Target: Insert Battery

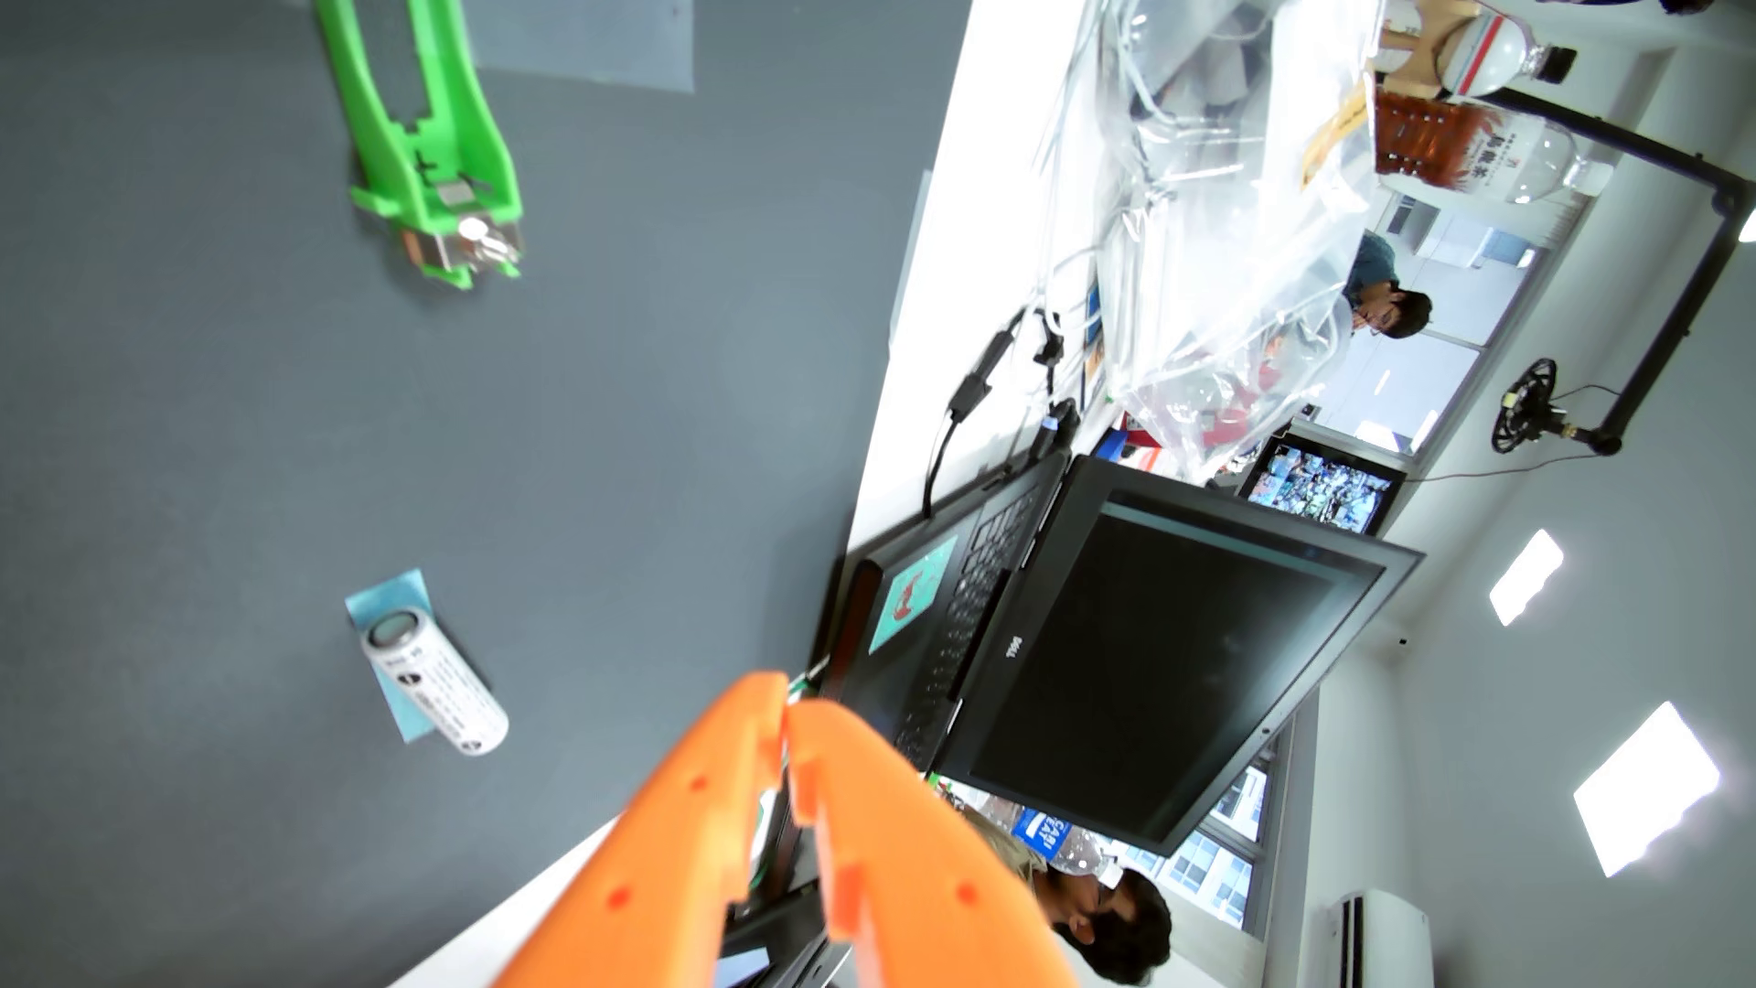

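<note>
In the wrist view a white cylindrical battery (435,684) lies on a small blue patch on the dark grey mat, at lower left. A green battery holder (428,142) with metal contacts at its near end lies on the mat at upper left, its slot empty. My orange gripper (791,701) enters from the bottom centre. Its two fingertips touch and hold nothing. It hangs above the mat's edge, to the right of the battery and apart from it.
The grey mat (238,399) ends at a white table (936,313). An open black laptop (1093,646) with cables stands to the right of the gripper. Clear plastic bags (1226,218) and bottles lie further back. Two people sit beyond the table.
</note>
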Motion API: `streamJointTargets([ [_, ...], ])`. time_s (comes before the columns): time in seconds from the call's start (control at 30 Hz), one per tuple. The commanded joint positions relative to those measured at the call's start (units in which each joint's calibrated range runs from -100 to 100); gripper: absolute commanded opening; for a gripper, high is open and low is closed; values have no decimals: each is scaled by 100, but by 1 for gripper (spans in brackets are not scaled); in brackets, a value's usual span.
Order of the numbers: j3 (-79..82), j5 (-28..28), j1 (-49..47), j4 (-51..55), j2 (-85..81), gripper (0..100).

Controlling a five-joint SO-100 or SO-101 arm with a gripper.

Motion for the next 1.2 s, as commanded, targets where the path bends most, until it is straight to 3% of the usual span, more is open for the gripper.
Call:
streamJointTargets([
  [0.0,-979,46,526,21,894,1],
  [0.17,-1916,66,986,224,2578,1],
  [0.43,-2681,854,1364,792,4479,2],
  [1.17,-2051,1534,2072,-453,5746,2],
])
